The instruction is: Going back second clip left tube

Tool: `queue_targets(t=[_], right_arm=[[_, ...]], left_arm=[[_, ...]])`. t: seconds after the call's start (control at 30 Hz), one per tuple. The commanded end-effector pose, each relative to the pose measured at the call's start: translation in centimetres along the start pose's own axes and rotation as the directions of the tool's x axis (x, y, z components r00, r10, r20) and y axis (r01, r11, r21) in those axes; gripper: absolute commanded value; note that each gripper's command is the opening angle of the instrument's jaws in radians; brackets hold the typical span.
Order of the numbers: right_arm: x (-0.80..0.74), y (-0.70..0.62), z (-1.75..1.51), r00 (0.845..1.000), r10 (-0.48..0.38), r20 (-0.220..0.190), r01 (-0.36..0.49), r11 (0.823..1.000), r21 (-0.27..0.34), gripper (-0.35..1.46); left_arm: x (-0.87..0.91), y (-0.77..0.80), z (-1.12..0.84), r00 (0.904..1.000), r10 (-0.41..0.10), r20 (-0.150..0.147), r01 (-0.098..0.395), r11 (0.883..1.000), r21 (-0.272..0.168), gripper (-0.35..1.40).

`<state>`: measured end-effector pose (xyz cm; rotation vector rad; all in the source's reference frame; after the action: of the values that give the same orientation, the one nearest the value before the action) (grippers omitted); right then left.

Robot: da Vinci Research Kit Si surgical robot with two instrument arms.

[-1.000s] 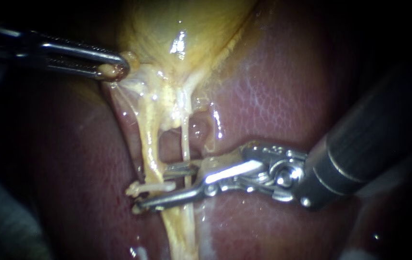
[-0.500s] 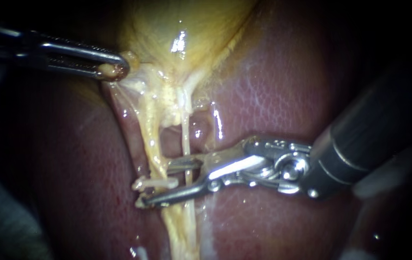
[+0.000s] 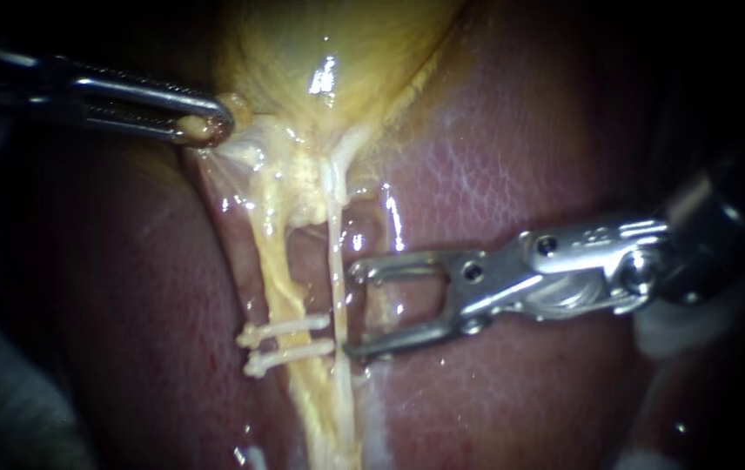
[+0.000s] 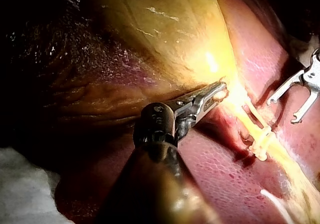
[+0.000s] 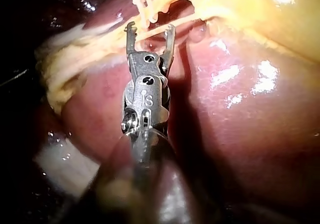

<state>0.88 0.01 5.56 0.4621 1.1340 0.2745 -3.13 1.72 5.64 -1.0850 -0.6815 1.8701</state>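
Now the right instrument (image 3: 355,311) lies across the liver (image 3: 494,174) with its jaws apart and empty, the tips just beside the thin right tube (image 3: 335,261). Straight ahead of them, on the left tube (image 3: 272,261), sit two white clips (image 3: 294,326), close together and crosswise to the tube, which runs down from the gallbladder (image 3: 338,52). The way back, I judge, is along the shaft, away from the clips. The left instrument (image 3: 205,128) seems clamped on tissue at the gallbladder's edge, though its tip is dim.
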Motion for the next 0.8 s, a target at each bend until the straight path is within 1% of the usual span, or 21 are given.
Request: queue_targets(t=[0.03,0.13,0.3,0.57,0.7,0.8], right_arm=[[0.03,-0.01,-0.09,1.000,-0.022,0.000,0.022,1.000,-0.006,0.50],[0.06,-0.03,-0.28,0.996,-0.085,0.004,0.085,0.996,-0.020,0.50],[0.09,-0.08,-0.50,0.990,-0.144,0.011,0.144,0.989,-0.036,0.50],[0.18,-0.08,-0.65,0.988,-0.157,0.011,0.157,0.987,-0.036,0.50],[0.18,-0.08,-0.68,0.988,-0.156,0.011,0.157,0.987,-0.035,0.50],[0.17,-0.08,-0.70,0.987,-0.163,0.009,0.163,0.986,-0.028,0.50]], left_arm=[[0.00,0.00,0.00,1.0000,0.000,0.000,0.000,1.000,0.000,-0.35],[0.00,0.00,0.00,1.0000,0.000,0.000,0.000,1.000,0.000,-0.35],[0.00,0.01,-0.01,1.0000,0.000,0.000,0.000,1.000,0.000,-0.35],[0.00,0.01,-0.01,1.0000,0.000,0.000,0.000,1.000,0.000,-0.35],[0.00,0.01,-0.01,1.0000,0.000,0.000,0.000,1.000,0.000,-0.35],[-0.01,0.01,0.03,1.0000,0.000,-0.001,0.000,1.000,0.003,-0.35]])
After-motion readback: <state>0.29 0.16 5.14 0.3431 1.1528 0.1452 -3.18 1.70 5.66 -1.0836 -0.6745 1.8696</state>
